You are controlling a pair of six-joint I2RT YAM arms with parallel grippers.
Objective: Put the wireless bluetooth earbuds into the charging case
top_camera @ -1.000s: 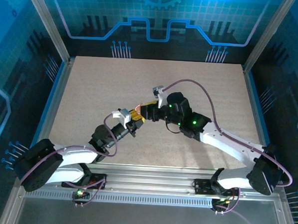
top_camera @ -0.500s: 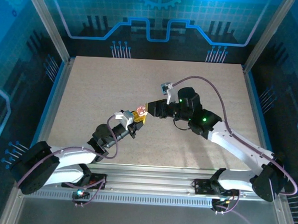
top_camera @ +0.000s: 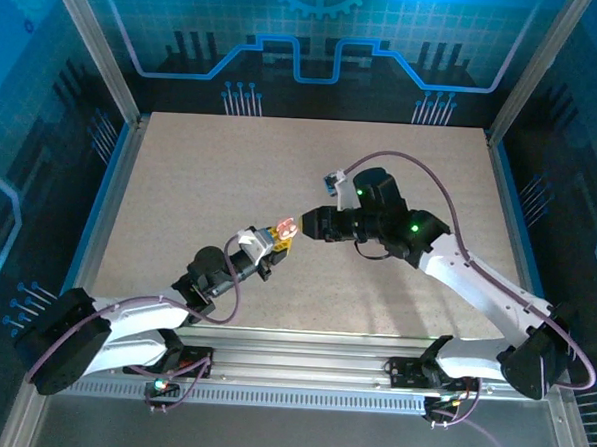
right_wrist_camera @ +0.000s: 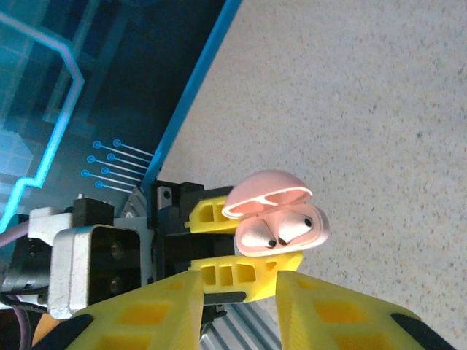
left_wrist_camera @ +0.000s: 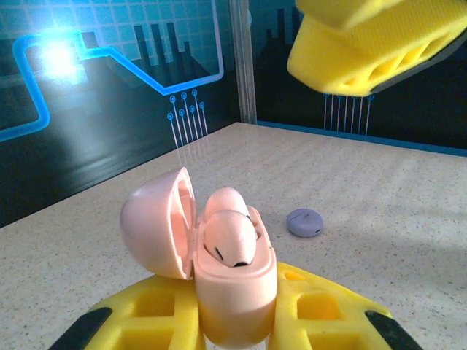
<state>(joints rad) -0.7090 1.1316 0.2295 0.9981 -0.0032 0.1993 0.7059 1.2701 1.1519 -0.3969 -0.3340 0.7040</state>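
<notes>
A pink charging case stands upright between the yellow fingers of my left gripper, which is shut on its lower body. Its lid is hinged open to the left. Two pale pinkish-white earbuds sit side by side in its sockets. From the top, the case is held above the table's middle by the left gripper. My right gripper hovers just right of it. In the right wrist view the case lies beyond my right gripper, which is open and holds nothing.
A small round lilac case, closed, lies on the speckled table behind the pink one. One finger of the right gripper hangs above and to the right of the case. Blue walls enclose the table; a metal rail runs along the near edge.
My right gripper has drawn back to the right, away from the pink case, with its jaws narrowing. The left gripper has kept hold of the case and moved slightly down.
</notes>
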